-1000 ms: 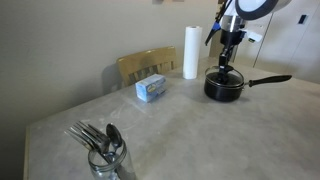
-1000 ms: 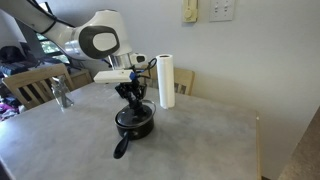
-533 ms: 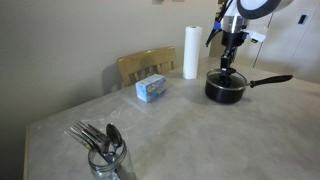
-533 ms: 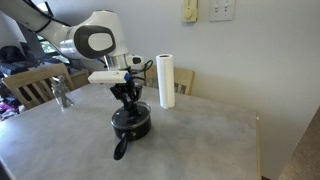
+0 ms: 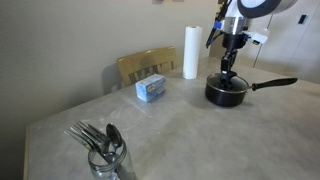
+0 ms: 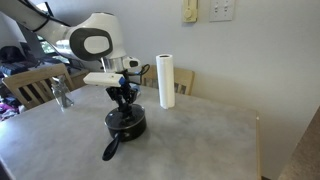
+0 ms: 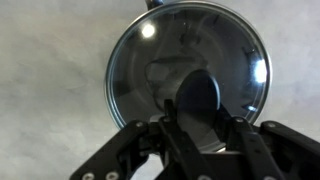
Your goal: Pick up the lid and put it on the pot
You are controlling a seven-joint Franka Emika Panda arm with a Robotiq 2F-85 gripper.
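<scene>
Gripping the black knob (image 7: 197, 90) of the lid (image 7: 150, 60), the hand (image 7: 198, 112) comes in from the bottom of the wrist view, its two dark fingers (image 7: 168, 125) drawn in against the knob from either side. The lid is round clear glass with a bright metal rim, and it fills most of that view. Glare spots sit on the glass and a dark interior shows through it.

In both exterior views the lid lies on top of the pot (image 5: 224, 93), with the hand reaching straight down onto it. Whether the rim is seated all the way round is too small to tell. The pot is black and low, and it stands on the pale grey counter (image 5: 180, 125). Its long straight handle (image 5: 275, 83) points to the right in the first exterior view.

A white paper towel roll (image 5: 190, 52) stands upright just behind the pot, near the wall. A small blue box (image 5: 152, 88) lies on the counter in front of a wooden chair (image 5: 140, 65), well apart from the pot. The box carries print, but it is too small to read. A glass jar (image 5: 106, 160) holding metal cutlery stands at the near edge of the counter. Two wall plates (image 6: 205, 10) sit high on the wall above the roll.
</scene>
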